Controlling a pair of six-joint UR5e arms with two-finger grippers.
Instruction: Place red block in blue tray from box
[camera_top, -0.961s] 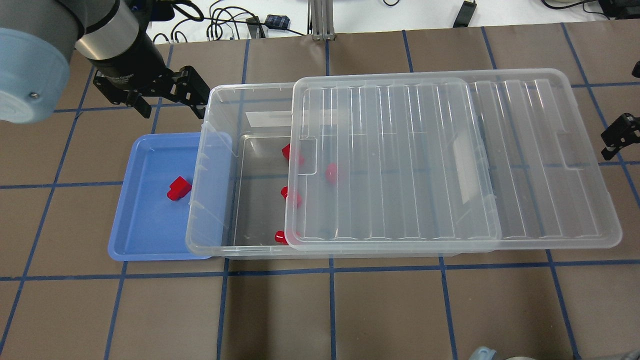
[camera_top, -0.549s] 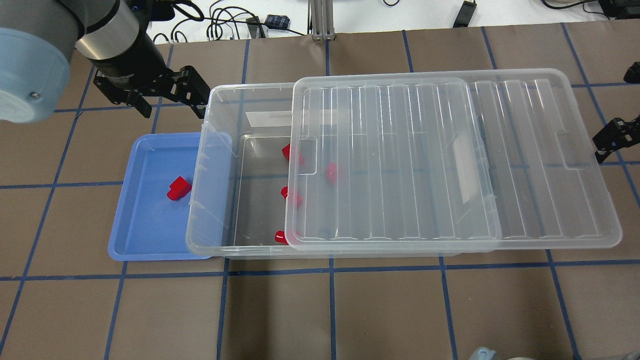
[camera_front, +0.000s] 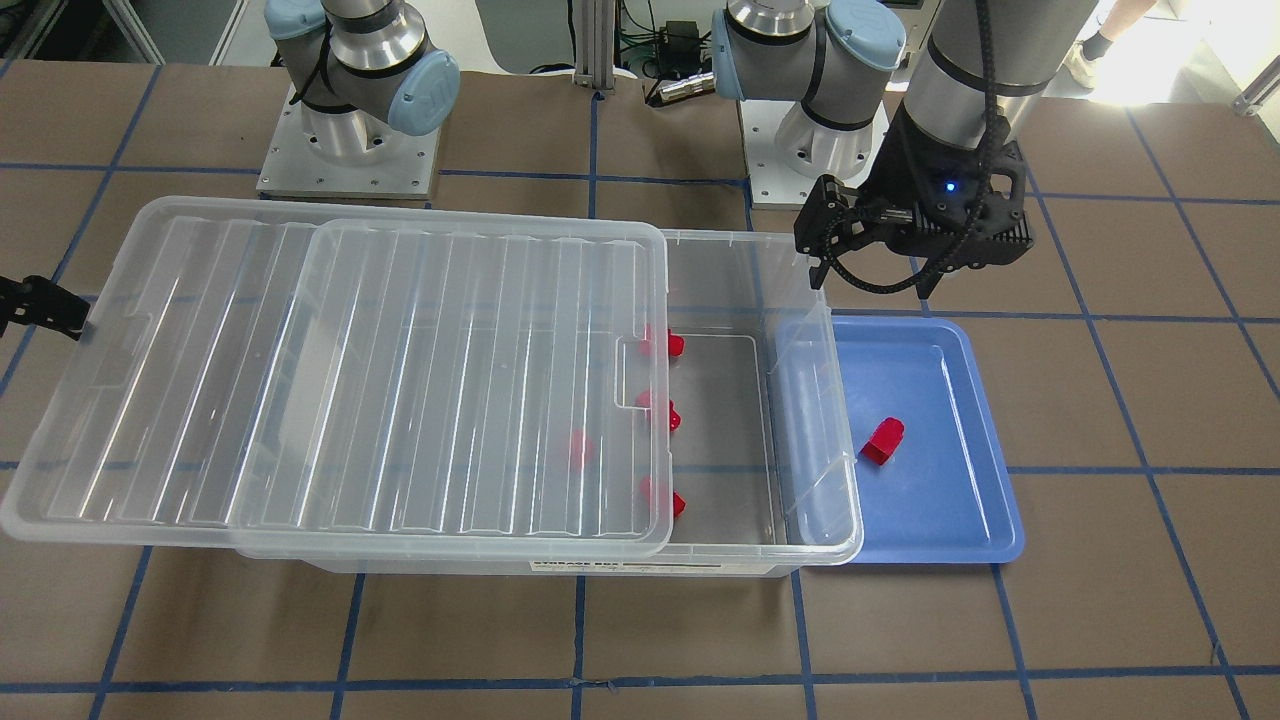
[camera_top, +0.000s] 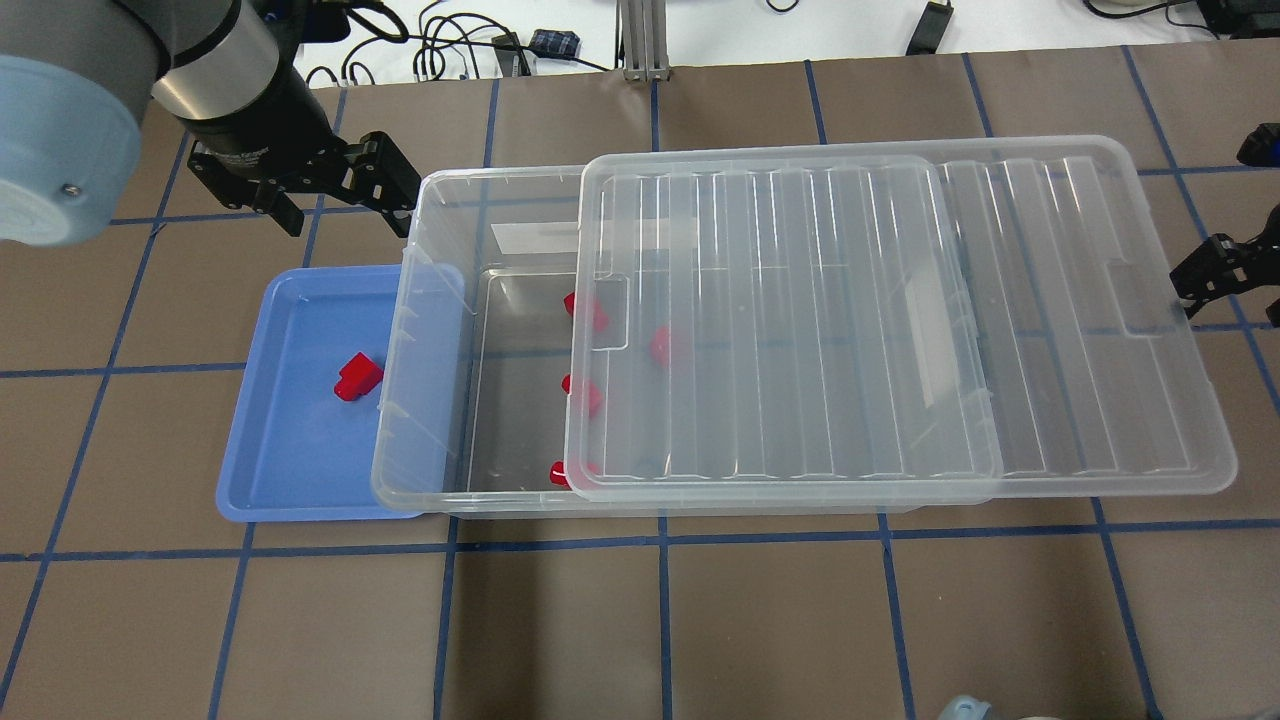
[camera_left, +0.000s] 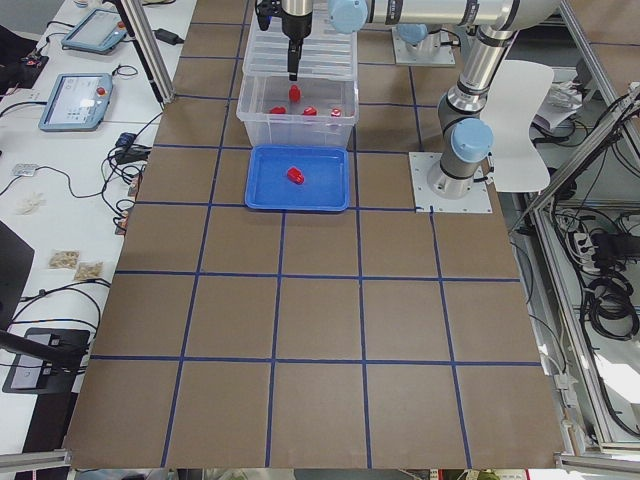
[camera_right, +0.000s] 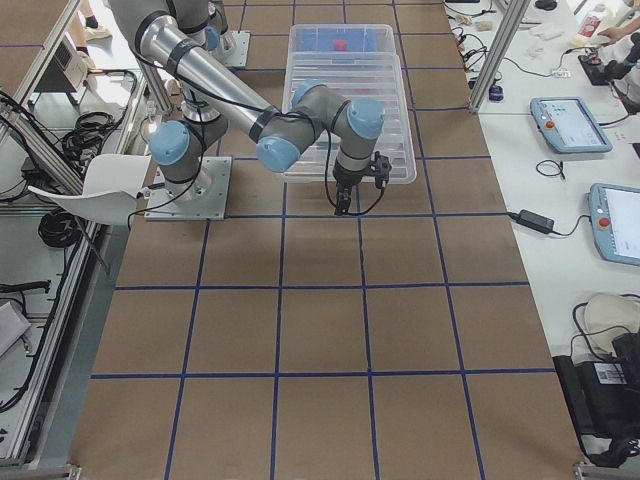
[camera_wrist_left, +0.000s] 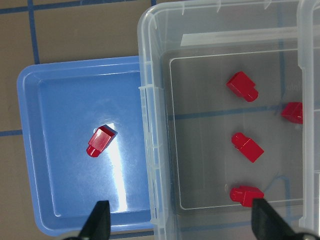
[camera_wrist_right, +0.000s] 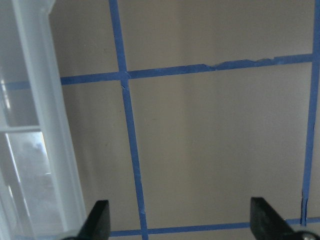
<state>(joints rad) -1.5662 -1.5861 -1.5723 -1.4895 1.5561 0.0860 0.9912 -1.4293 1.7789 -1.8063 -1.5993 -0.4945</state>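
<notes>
Now in tray: the small bright red plastic block (camera_top: 357, 377) is seen lying alone, centre-left of the overhead frame, inside the shallow blue plastic tray (camera_top: 290, 470).
Box: the large clear plastic bin (camera_top: 440, 330) is set just right of the tray; four more red blocks (camera_wrist_left: 247, 147) are held on its floor.
Lid: the ribbed translucent lid (camera_top: 850, 320) is laid offset rightward, the bin's left end uncovered.
Left tool (camera_top: 343, 215): spread open, nothing gripped, upper left, above the desk (camera_top: 640, 620).
Right tool (camera_wrist_right: 181, 222): spread open, nothing gripped, at the lid's right edge.
</notes>
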